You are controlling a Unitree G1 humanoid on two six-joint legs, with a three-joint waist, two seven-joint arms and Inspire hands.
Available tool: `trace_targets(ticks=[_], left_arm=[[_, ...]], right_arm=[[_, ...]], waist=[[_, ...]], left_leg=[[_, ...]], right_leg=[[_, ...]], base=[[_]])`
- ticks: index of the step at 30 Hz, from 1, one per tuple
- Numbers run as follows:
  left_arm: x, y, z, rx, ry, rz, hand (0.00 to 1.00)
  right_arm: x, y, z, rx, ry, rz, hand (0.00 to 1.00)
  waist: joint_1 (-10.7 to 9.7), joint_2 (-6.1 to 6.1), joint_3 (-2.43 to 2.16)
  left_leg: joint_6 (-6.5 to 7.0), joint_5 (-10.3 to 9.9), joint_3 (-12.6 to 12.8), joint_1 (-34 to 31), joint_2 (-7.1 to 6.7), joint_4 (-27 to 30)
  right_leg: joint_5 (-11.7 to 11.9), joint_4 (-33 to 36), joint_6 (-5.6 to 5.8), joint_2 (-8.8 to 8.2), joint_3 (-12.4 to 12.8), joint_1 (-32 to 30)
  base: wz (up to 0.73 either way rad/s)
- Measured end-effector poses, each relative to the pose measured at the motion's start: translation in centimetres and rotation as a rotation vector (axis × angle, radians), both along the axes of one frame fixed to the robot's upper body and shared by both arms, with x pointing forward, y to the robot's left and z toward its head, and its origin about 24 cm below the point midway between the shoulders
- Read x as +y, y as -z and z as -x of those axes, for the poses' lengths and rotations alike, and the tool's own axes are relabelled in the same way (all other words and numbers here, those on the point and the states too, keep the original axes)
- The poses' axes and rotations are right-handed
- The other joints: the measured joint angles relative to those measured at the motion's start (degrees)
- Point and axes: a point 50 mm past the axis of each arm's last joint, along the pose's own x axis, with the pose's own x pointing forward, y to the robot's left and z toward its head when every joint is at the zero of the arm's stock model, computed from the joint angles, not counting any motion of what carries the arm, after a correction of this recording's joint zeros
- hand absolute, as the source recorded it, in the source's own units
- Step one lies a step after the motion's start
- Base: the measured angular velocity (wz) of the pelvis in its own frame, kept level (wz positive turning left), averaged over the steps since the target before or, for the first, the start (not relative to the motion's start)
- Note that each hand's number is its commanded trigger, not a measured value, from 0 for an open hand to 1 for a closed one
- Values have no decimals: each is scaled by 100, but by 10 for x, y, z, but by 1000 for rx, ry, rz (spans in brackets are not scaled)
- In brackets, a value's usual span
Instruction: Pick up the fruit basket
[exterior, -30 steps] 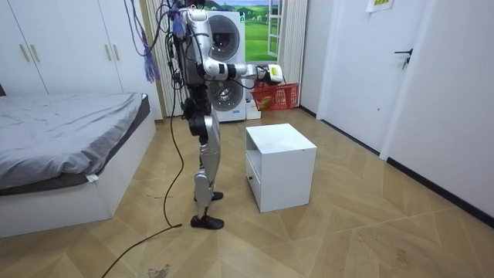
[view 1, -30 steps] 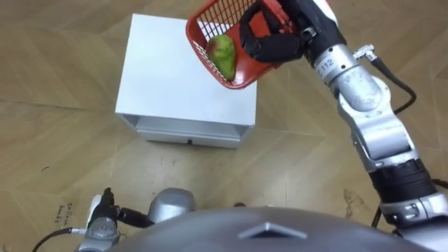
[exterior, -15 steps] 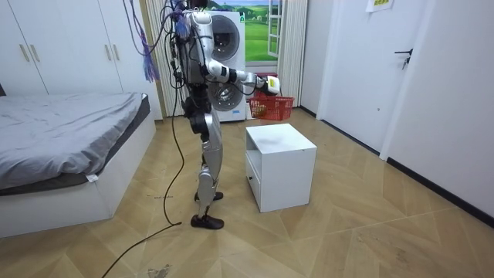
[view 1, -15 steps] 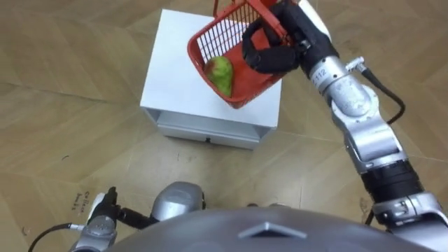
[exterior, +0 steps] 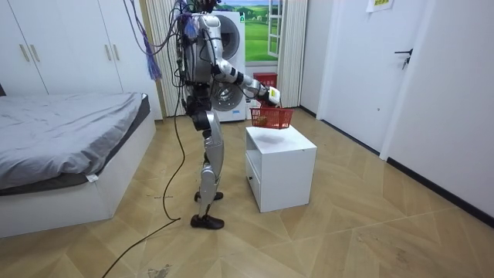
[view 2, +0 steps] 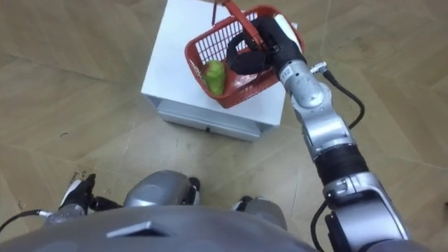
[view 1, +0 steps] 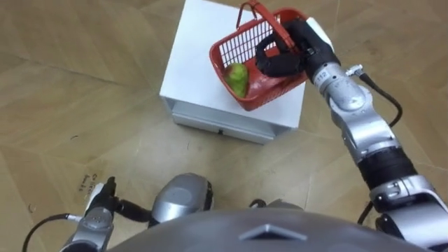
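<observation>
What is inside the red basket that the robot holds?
One green fruit lies in the red basket. The right hand, curled around the handle, hides part of the bottom.

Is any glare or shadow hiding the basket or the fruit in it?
Left eye view: no glare on the white cabinet; red basket and green fruit evenly lit, right robot hand gripping its handle. Room view: faint shadow on the cabinet under it.

Only the number 112 on the robot's right wrist can be read: the faint marking on the floor [view 1: 85, 182] and the sign on the wall [exterior: 378, 5] are illegible.
</observation>
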Motion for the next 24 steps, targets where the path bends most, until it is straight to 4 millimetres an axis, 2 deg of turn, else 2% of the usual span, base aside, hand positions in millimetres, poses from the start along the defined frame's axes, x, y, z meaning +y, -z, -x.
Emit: trace_targets(ticks=[4, 6, 17, 18, 19, 20, 24], left_arm=[[-1, 1, 12, 29, 2, 2, 0], [-4, 2, 11, 31, 11, 10, 0], [-13, 5, 12, 56, 61, 30, 0], [-13, 5, 13, 62, 62, 31, 0], [-14, 6, 14, 71, 66, 31, 0], [-15, 6, 15, 82, 71, 30, 0], [-17, 7, 15, 91, 84, 35, 0]], right_arm=[[-8, 8, 1, 27, 51, 25, 100], [-11, 12, -2, 41, 72, 39, 100], [-20, 13, -15, 71, 149, 11, 100], [-21, 14, -16, 76, 156, 8, 62], [-23, 14, -18, 84, 166, 10, 20], [-24, 14, -20, 87, 171, 13, 0], [-30, 20, -20, 121, 214, 3, 0]], waist=[[-3, 30, 15], [-2, 56, 28], [148, 211, 25], [153, 229, 24], [158, 254, 25], [180, 272, 26], [264, 281, 28]], left_leg=[[-13, 8, -175, -79, -44, 27], [-19, 11, -208, -95, -49, 30], [-34, 22, -312, -325, -78, 41], [-36, 22, -322, -338, -79, 47], [-36, 23, -335, -348, -81, 53], [-37, 23, -339, -355, -84, 52], [-49, 30, -349, -381, -124, 42]], right_leg=[[-32, -40, 50, -9, -119, 26], [-37, -45, 57, -5, -117, 25], [-46, -106, 69, -14, -264, -123], [-47, -103, 70, -18, -277, -128], [-54, -96, 74, -23, -306, -131], [-65, -96, 78, -30, -333, -132], [-147, -88, 130, -103, -515, -139]], base=[[23], [14], [4], [6], [7], [5], [3]])
